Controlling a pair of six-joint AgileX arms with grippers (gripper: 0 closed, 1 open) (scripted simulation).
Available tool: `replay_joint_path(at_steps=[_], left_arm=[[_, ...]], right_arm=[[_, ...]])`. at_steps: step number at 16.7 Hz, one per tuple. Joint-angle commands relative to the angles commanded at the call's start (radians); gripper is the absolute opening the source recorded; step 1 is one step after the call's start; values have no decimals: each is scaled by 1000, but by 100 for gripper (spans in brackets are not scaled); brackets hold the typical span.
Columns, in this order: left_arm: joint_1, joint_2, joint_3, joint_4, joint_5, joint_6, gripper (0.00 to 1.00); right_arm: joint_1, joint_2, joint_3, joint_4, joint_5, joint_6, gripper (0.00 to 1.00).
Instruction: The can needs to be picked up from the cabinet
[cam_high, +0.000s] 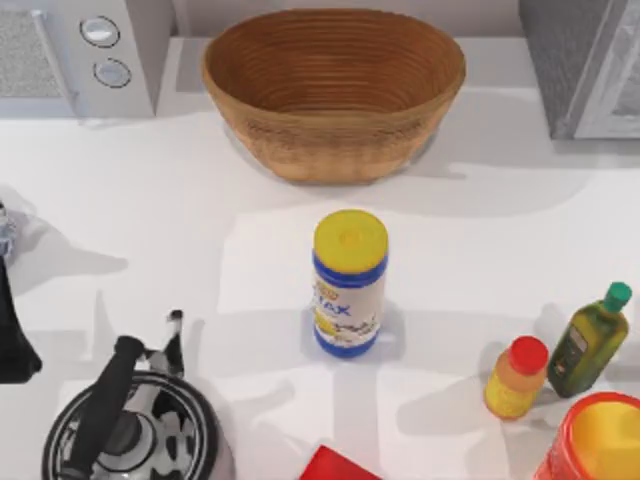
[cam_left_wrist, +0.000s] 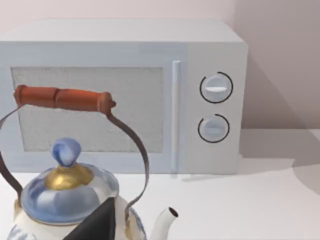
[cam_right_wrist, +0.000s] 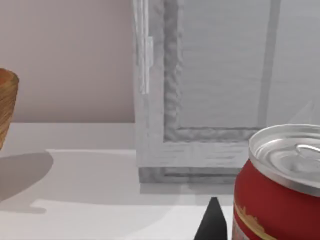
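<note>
Can (cam_right_wrist: 280, 190) sits upright, ungrasped, on the table (cam_high: 150, 220) near the cabinet (cam_right_wrist: 210, 85), right gripper beside it, grip state unclear, so pickup remains.

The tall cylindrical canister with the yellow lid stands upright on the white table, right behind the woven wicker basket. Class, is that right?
Not quite. The tall cylindrical canister with the yellow lid does stand upright on the white table, but in front of the woven wicker basket, apart from it, as the top view shows.

can (cam_right_wrist: 280, 200) red, silver top | basket (cam_high: 333, 95) brown wicker | canister (cam_high: 349, 285) blue-white, yellow lid
</note>
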Motion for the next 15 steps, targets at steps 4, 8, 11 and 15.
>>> replay_joint_path(at_steps=[4, 8, 11, 15], left_arm=[[0, 0, 0, 0, 0, 0, 100], [0, 0, 0, 0, 0, 0, 100], [0, 0, 0, 0, 0, 0, 100], [0, 0, 0, 0, 0, 0, 100]], right_arm=[[3, 6, -1, -2, 1, 2, 0], [-34, 107, 35, 67, -66, 10, 0], [-91, 290, 107, 195, -179, 24, 0], [-185, 641, 250, 441, -390, 49, 0]])
